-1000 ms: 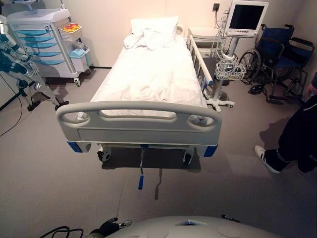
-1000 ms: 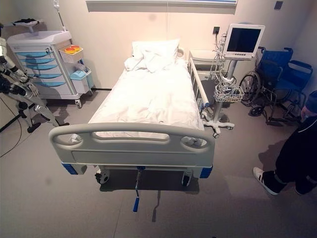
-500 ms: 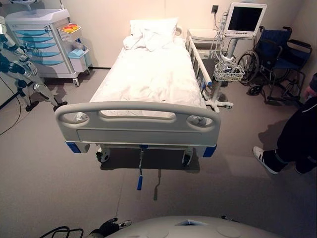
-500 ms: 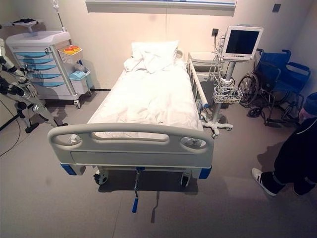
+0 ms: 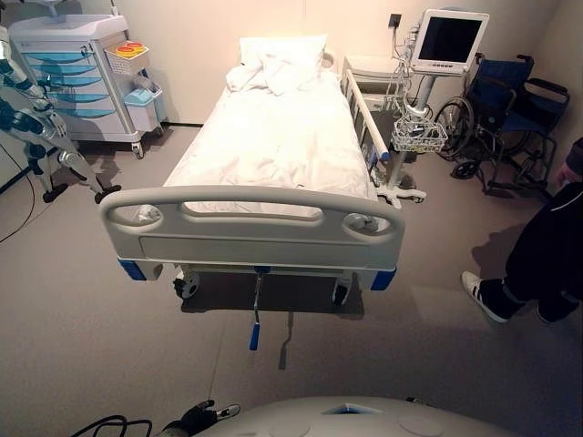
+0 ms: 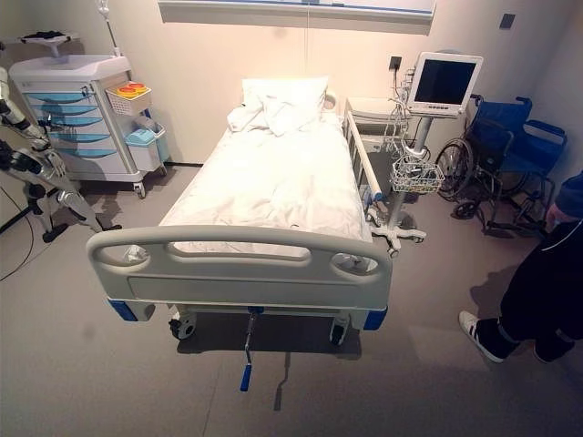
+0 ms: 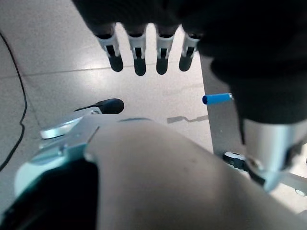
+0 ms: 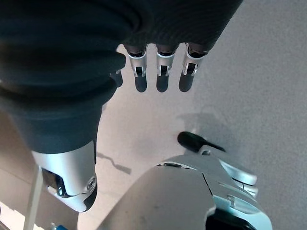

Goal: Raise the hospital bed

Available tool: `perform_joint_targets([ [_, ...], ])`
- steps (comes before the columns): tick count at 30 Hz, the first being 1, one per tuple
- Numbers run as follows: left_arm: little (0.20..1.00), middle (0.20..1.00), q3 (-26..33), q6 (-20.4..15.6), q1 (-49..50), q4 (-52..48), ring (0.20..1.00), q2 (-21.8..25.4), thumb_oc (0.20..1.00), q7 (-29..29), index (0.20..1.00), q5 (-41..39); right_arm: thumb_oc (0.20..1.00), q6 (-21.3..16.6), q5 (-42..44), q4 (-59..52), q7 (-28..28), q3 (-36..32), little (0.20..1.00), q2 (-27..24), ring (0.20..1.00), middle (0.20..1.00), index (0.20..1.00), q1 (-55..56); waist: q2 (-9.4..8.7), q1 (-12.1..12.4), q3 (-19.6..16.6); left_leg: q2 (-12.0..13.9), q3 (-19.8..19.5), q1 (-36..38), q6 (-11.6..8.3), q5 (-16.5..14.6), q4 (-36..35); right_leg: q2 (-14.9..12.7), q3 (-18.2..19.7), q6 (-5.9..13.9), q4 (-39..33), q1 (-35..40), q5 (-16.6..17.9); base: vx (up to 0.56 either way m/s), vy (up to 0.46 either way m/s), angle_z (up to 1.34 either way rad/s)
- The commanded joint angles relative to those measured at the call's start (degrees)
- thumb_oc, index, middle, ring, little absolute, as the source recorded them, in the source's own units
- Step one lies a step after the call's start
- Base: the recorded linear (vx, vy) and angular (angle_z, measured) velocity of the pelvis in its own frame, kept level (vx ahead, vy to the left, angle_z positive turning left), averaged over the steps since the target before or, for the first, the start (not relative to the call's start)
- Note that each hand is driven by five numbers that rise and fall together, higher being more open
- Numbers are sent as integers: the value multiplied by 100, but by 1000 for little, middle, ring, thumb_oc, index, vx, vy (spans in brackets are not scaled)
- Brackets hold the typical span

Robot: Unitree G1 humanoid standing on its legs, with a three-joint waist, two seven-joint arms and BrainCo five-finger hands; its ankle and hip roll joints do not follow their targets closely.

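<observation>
**Hospital bed with crank handle at its foot, both hands hanging free**

The hospital bed stood lengthwise in the room, its footboard nearest the camera and its pillow at the far wall. White sheets covered the mattress. A crank handle with a blue grip hung down from under the middle of the footboard, its tip just above the floor. The left hand hung over bare floor with its fingers straight and slightly apart, holding nothing; the blue grip of the crank showed beyond it, well apart. The right hand likewise hung over the floor with fingers straight and relaxed, touching nothing. Beside the left side of the bed, near the head, stood a medical cart with blue drawers. On the right side stood a monitor on a stand carrying a wire basket, and a blue wheelchair farther right. A person's leg and white shoe showed at the right edge.
</observation>
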Motion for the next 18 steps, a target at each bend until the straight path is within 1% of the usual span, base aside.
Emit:
perform_joint_targets([
  [1, 1000, 1000, 135, -124, -464, 310, 1000, 12, 1000, 61, 1000, 246, 1000, -56, -117, 263, -9, 45, 1000, 84, 1000, 1000, 1000, -514, -9, 44, 292, -376, 545, 272, 133, -223, 37, 27, -142, 392, 377, 80, -243, 0, 0, 0],
  [18, 1000, 1000, 164, -136, -451, 312, 1000, 17, 1000, 86, 1000, 197, 1000, -58, -167, 263, -2, 83, 1000, 72, 1000, 1000, 1000, -503, 4, 44, 301, -377, 540, 311, 151, -248, 37, 44, -83, 366, 388, 106, -284, 0, 0, 0],
])
